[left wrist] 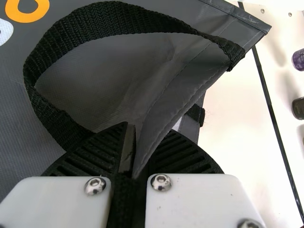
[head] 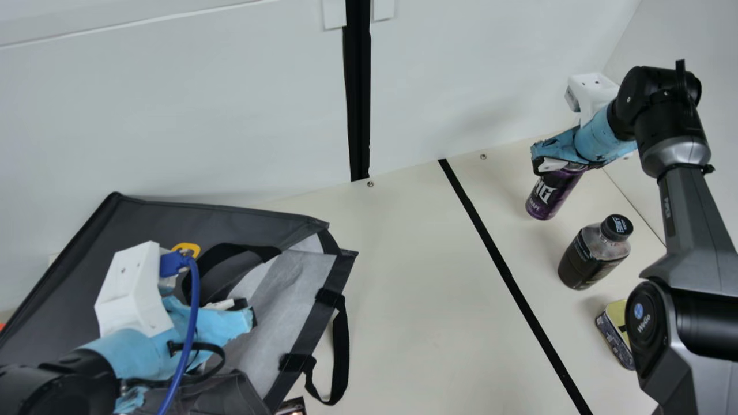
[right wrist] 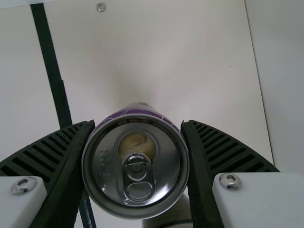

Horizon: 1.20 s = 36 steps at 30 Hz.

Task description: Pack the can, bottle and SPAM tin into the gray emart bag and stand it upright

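We judge that picking up the can is the step in hand: our right pincer [right wrist: 137, 124] is clamped on the can [head: 548, 196] by its upper end, near the cream table's [head: 415, 288] far edge, and our left pincer [left wrist: 145, 134] is closed on a fold of the gray emart bag [head: 173, 222]. Next we should lift the can and bring it to the bag's mouth, which faces the table's middle with its pale lining [head: 288, 288] showing; the bottle [head: 588, 259] and SPAM tin [head: 614, 334] are outside too, toward the right edge
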Available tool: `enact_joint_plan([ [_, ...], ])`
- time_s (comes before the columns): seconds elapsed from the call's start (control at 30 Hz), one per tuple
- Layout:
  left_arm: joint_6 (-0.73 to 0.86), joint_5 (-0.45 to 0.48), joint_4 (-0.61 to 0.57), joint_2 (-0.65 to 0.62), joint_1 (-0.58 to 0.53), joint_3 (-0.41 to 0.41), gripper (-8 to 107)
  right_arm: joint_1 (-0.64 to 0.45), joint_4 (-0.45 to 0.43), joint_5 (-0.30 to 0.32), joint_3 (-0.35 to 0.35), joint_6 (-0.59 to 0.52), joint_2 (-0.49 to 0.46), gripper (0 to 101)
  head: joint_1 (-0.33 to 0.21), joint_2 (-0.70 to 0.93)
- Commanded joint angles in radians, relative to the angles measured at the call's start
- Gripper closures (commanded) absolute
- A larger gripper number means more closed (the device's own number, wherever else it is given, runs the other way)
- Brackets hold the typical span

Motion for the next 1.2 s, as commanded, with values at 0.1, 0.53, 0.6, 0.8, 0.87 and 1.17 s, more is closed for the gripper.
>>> enact_joint_plan([
  [0.1, 0.0, 0.0, 0.0, 0.0, 0.0, 0.0, 107, 0.006, 0.005, -0.013, 0.06, -0.029, -0.075, 101, -0.023, -0.001],
  [0.53, 0.0, 0.0, 0.0, 0.0, 0.0, 0.0, 107, 0.033, 0.032, -0.008, 0.227, -0.142, -0.282, 101, -0.023, -0.001],
  [0.6, 0.0, 0.0, 0.0, 0.0, 0.0, 0.0, 107, 0.035, 0.037, -0.003, 0.251, -0.159, -0.315, 101, -0.023, -0.001],
  [0.8, 0.0, 0.0, 0.0, 0.0, 0.0, 0.0, 107, 0.036, 0.056, 0.021, 0.318, -0.214, -0.41, 101, -0.023, -0.001],
  [0.87, 0.0, 0.0, 0.0, 0.0, 0.0, 0.0, 107, 0.035, 0.065, 0.026, 0.343, -0.234, -0.44, 101, -0.023, -0.001],
  [1.17, 0.0, 0.0, 0.0, 0.0, 0.0, 0.0, 107, 0.032, 0.109, 0.026, 0.475, -0.334, -0.572, 101, -0.023, -0.001],
])
